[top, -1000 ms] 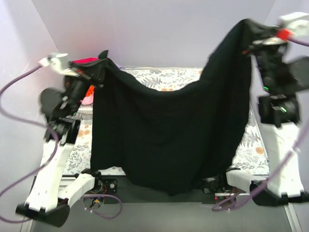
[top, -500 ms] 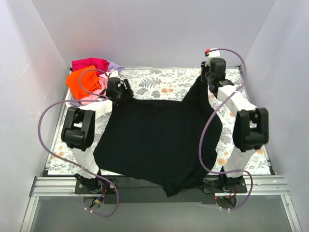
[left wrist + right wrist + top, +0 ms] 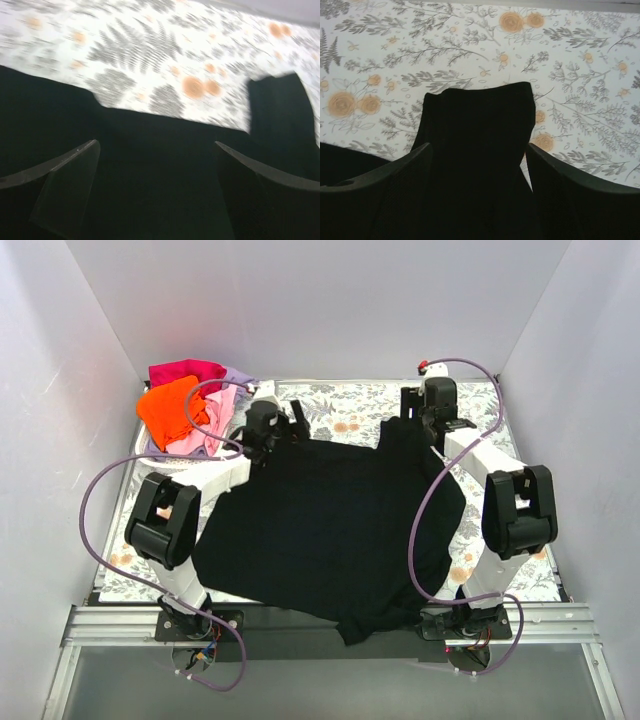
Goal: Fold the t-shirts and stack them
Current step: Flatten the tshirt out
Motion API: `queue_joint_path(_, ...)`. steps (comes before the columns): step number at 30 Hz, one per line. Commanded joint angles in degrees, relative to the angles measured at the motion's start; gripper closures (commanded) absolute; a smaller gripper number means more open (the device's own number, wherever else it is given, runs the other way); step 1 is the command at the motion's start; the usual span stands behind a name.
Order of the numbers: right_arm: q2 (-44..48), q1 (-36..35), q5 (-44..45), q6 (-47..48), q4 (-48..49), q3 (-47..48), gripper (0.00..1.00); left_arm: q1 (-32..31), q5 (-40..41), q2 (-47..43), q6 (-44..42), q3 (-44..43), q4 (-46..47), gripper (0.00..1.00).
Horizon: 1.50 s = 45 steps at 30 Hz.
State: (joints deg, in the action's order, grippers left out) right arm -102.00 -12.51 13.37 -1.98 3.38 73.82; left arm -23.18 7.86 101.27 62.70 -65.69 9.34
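The large black t-shirt (image 3: 330, 530) lies spread over the floral table, its near hem drooping over the front edge. My left gripper (image 3: 288, 422) hovers open over its far left corner; the left wrist view shows black cloth (image 3: 165, 200) under the spread fingers (image 3: 75, 160) with nothing between them. My right gripper (image 3: 418, 423) stands open over the far right sleeve (image 3: 480, 115), which lies flat between its fingers (image 3: 555, 170), not pinched. The orange (image 3: 168, 410), pink (image 3: 215, 418), magenta-red (image 3: 186, 370) and lavender (image 3: 238, 376) t-shirts lie heaped at the back left.
White walls close in the table on the left, back and right. Purple cables (image 3: 100, 500) loop from both arms over the cloth and table. Bare floral tablecloth (image 3: 340, 405) shows beyond the black shirt, between the two grippers, and along the right side.
A second ago both grippers held the black shirt up high by its corners. The arms came down and forward, laid it on the table, and both grippers opened and let go.
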Motion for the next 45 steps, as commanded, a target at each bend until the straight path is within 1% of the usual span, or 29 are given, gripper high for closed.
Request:
queue_joint_path(1, 2.59, -0.76, -2.72, -3.11, 1.72, -4.38, 0.31, -3.01, -2.92, -2.05, 1.63, 3.2, 0.94, 0.13)
queue_joint_path(5, 2.42, -0.58, -4.92, -4.79, 0.84, -7.9, 0.31, -3.71, -6.53, -0.56, 4.45, 6.71, 2.61, 0.13)
queue_joint_path(8, 0.23, -0.67, -6.68, -5.4, -0.21, -7.73, 0.31, -3.71, -7.77, 1.46, 5.85, 8.12, 3.66, 0.13)
queue_joint_path(10, -2.23, -0.67, -8.09, -5.75, -1.09, -6.59, 0.31, -3.72, -10.4, 3.4, 6.47, 8.12, 4.27, 0.13)
queue_joint_path(17, -12.08, 1.08, -11.17, -7.42, -7.42, 2.46, 0.3, -3.63, -12.43, 10.69, 7.0, 3.74, 3.58, 0.13)
queue_joint_path(21, -17.7, 1.97, -12.93, -7.87, -10.57, 8.34, 0.3, -2.23, -13.04, 14.38, 8.14, 0.92, 2.7, 0.13)
queue_joint_path(22, -20.32, 2.14, -13.01, -7.95, -11.37, 10.18, 0.3, -1.87, -13.57, 14.82, 8.49, 0.57, 2.78, 0.13)
queue_joint_path(25, -25.86, 3.19, -16.79, -8.48, -14.27, 17.21, 0.3, 0.06, -15.85, 16.58, 9.9, -1.1, 3.22, 0.13)
queue_joint_path(26, -27.36, 3.81, -17.58, -8.74, -14.97, 21.84, 0.3, 0.41, -16.2, 17.11, 9.99, -1.63, 3.22, 0.12)
queue_joint_path(29, -34.3, 4.51, -20.04, -8.66, -18.92, 30.82, 0.3, 1.64, -16.29, 19.13, 9.99, -4.0, 2.79, 0.13)
queue_joint_path(30, -36.32, 4.69, -21.09, -8.57, -21.8, 37.82, 0.3, 2.34, -16.56, 20.44, 10.16, -5.75, 2.61, 0.12)
queue_joint_path(31, -40.61, 4.78, -21.8, -8.66, -23.23, 42.59, 0.3, 2.7, -16.99, 21.15, 10.51, -6.63, 2.17, 0.13)
queue_joint_path(32, -42.74, 5.13, -22.59, -8.74, -24.46, 46.72, 0.3, 3.05, -17.17, 21.85, 10.78, -7.69, 2.08, 0.13)
queue_joint_path(33, -44.76, 5.3, -24.33, -9.18, -25.17, 54.33, 0.3, 3.57, -17.43, 23.25, 10.87, -8.74, 1.91, 0.13)
queue_joint_path(34, -47.91, 5.65, -25.22, -9.53, -25.7, 57.28, 0.3, 3.67, -17.35, 24.05, 10.69, -11.19, 1.21, 0.13)
queue_joint_path(36, -49.87, 6.18, -28.64, -9.8, -25.0, 61.6, 0.29, 4.02, -16.83, 26.07, 10.26, -13.84, 0.42, 0.12)
queue_joint_path(37, -50.14, 6.45, -29.44, -10.32, -22.65, 62.57, 0.29, 4.02, -16.39, 26.78, 9.9, -16.9, -0.55, 0.12)
queue_joint_path(39, -48.48, 7.06, -32.59, -10.24, -19.3, 60.49, 0.29, 4.02, -14.98, 28.27, 8.94, -19.81, -1.78, 0.13)
queue_joint_path(40, -45.17, 7.15, -33.22, -9.19, -16.41, 56.47, 0.29, 4.02, -14.8, 28.36, 8.67, -21.39, -2.57, 0.13)
queue_joint_path(42, -39.8, 6.98, -33.75, -7.61, -12.01, 49.88, 0.3, 4.02, -14.63, 26.45, 8.23, -21.15, -1.97, 0.13)
queue_joint_path(43, -33.16, 6.71, -33.32, -6.56, -9.99, 40.97, 0.3, 3.93, -14.71, 25.3, 7.97, -20.45, -0.13, 0.13)
queue_joint_path(44, -29.44, 6.8, -32.79, -6.11, -5.53, 36.7, 0.29, 3.58, -13.76, 23.9, 7.71, -18.35, 0.84, 0.13)
queue_joint_path(45, -22.53, 6.71, -31.75, -5.93, -3.92, 31.78, 0.29, 3.23, -13.22, 20.92, 6.83, -17.29, 2.68, 0.13)
